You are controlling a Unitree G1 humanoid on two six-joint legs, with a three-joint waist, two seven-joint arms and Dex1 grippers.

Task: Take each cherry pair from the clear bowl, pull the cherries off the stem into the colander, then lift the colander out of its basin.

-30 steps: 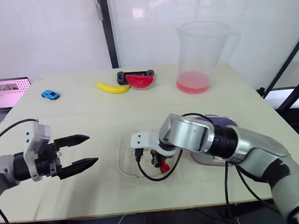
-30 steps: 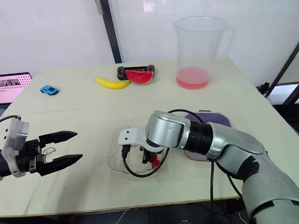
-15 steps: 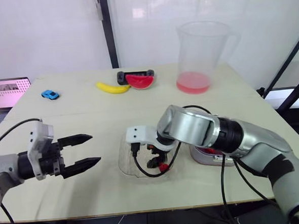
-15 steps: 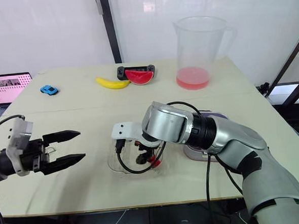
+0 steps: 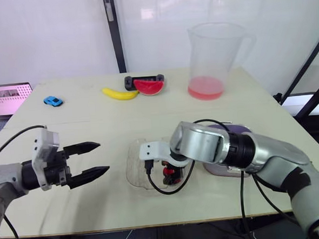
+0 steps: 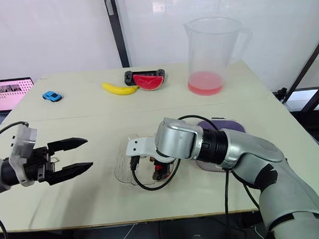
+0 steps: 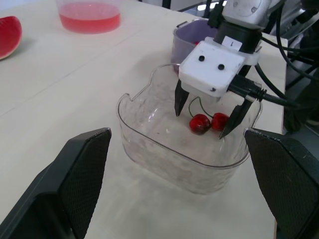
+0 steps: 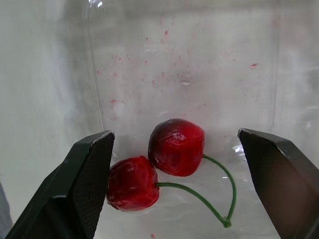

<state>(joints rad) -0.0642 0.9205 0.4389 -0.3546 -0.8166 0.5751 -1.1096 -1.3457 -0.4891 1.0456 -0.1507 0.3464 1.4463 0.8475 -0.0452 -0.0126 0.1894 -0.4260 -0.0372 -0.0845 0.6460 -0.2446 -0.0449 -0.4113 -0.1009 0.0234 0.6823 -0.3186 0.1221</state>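
Pale worktop (image 5: 94,118) was seen running back to a white wall, and a clear bowl (image 7: 149,149) was set on it near the front edge. The cherry pair (image 8: 172,154) was found lying on the bowl's floor, both cherries joined by the green stem. The right hand (image 7: 200,124) was held inside the bowl with its fingers apart, one on each side of the cherries. The left hand (image 5: 103,157) was held left of the bowl, above the worktop, fingers spread with nothing between them. The purple colander (image 6: 227,127) was seated just right of the bowl, partly hidden by the right arm. A jug (image 5: 215,56), a banana (image 5: 120,93), a watermelon slice (image 5: 149,86) and a toy car (image 5: 53,101) were ranged along the far side.
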